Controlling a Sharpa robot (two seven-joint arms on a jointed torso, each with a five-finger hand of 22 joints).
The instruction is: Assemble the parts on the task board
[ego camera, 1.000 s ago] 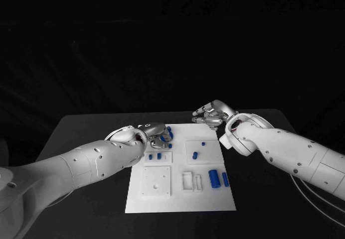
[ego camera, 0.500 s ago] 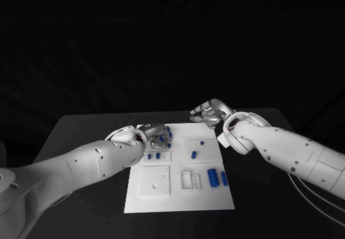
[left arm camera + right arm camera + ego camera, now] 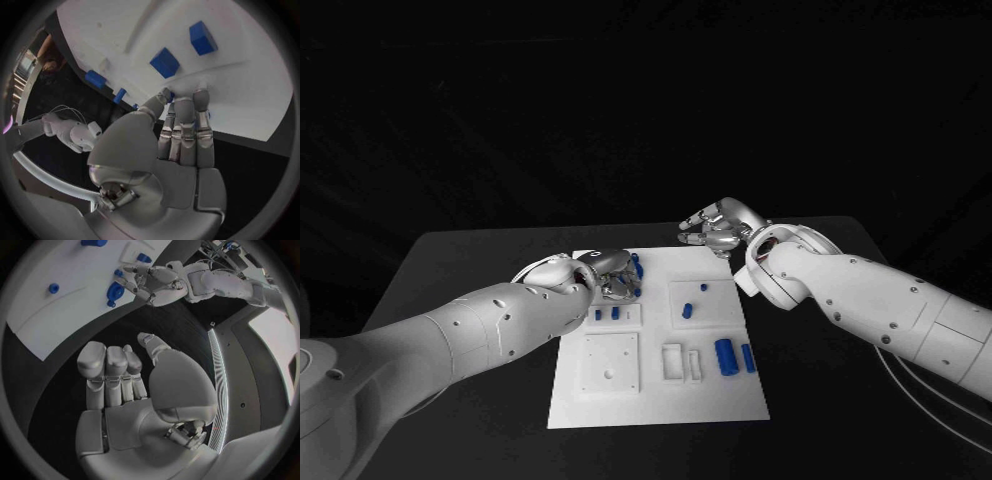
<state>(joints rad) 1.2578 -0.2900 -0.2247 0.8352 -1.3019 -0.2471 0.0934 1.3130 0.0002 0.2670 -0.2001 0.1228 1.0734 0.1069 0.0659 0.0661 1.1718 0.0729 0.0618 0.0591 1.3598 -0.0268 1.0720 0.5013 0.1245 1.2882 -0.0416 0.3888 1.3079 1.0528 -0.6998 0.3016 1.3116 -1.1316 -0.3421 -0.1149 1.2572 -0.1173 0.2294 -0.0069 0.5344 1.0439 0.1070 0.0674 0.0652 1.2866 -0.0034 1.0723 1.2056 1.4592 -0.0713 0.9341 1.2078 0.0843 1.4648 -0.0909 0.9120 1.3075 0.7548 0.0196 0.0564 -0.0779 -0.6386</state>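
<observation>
Dim scene, wrist views fisheye-bent

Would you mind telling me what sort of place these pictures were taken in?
Probably a robotics lab or test bench, not a home or factory line. A black table against a dark backdrop holds only a white task board with small blue parts, and the left hand is working at its far end.

One white task board (image 3: 661,400) lies on one black desk (image 3: 459,270). At least eight blue parts (image 3: 726,353) can be counted on it in the head view, though others may be hidden beneath the fingers. Two robot hands are present: the left robot hand (image 3: 613,276) and the right robot hand (image 3: 715,228).
</observation>
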